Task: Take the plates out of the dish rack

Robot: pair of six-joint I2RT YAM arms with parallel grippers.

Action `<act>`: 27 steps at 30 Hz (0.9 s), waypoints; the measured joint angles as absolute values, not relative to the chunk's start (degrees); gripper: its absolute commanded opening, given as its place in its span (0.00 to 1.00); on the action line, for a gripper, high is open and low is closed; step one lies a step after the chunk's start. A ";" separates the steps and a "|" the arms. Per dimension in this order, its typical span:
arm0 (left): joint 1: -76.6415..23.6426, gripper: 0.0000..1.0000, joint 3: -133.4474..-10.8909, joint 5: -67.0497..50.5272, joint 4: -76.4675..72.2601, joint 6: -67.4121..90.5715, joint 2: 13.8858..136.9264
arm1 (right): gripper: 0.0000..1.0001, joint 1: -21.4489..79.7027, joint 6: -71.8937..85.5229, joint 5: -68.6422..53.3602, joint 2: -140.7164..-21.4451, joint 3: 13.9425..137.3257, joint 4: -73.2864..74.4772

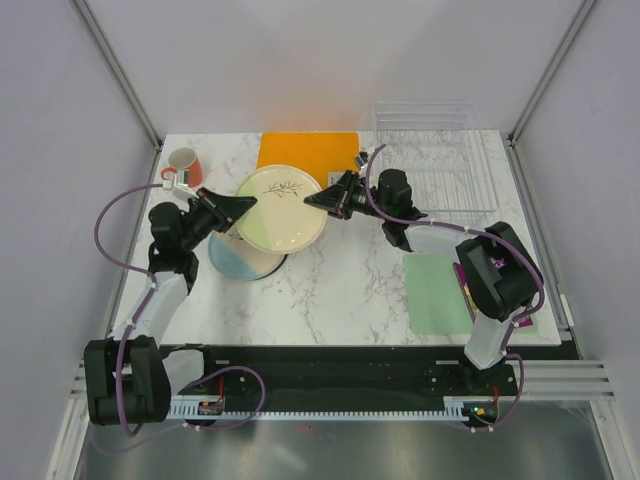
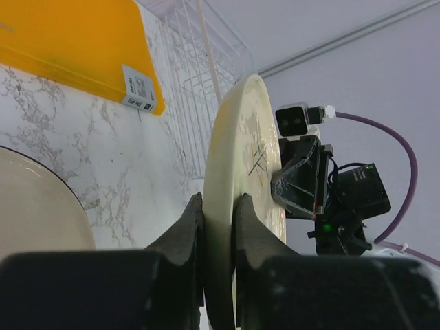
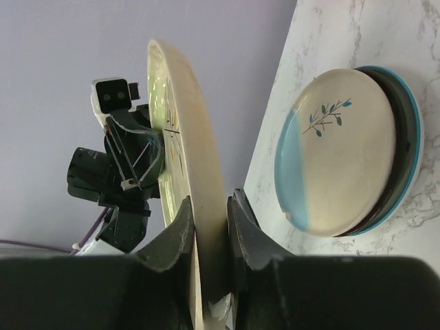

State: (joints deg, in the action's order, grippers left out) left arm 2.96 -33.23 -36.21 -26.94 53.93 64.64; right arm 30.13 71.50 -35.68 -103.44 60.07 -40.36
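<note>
Cream plate over blue-and-cream plate, near mug

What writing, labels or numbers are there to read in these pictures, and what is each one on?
No text can be read anywhere.
White sticker on the edge of the orange board: fine print, too small and blurred to read.
Cream plate: a drawn sprig only, no words.
Blue-and-cream plate: a drawn sprig only, no words.

Cream plate with dark sprig
</note>
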 measured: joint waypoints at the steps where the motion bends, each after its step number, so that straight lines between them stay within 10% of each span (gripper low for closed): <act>1: 3.03 0.02 -33.28 -36.29 -26.68 54.81 64.40 | 0.09 30.09 71.92 -36.05 -103.59 60.07 -41.39; 5: 2.96 0.02 -34.59 -35.55 -22.33 53.93 62.89 | 0.50 30.04 72.84 -36.62 -103.61 60.10 -41.91; 27: 7.38 0.02 -37.82 -16.10 4.21 34.52 61.80 | 0.66 20.47 43.13 -27.51 -85.78 68.66 -9.28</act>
State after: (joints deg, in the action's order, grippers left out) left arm 7.38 -37.82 -16.10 4.21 34.52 61.80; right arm 20.47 43.13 -27.51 -85.78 68.66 -9.28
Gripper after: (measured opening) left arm 0.234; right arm 0.658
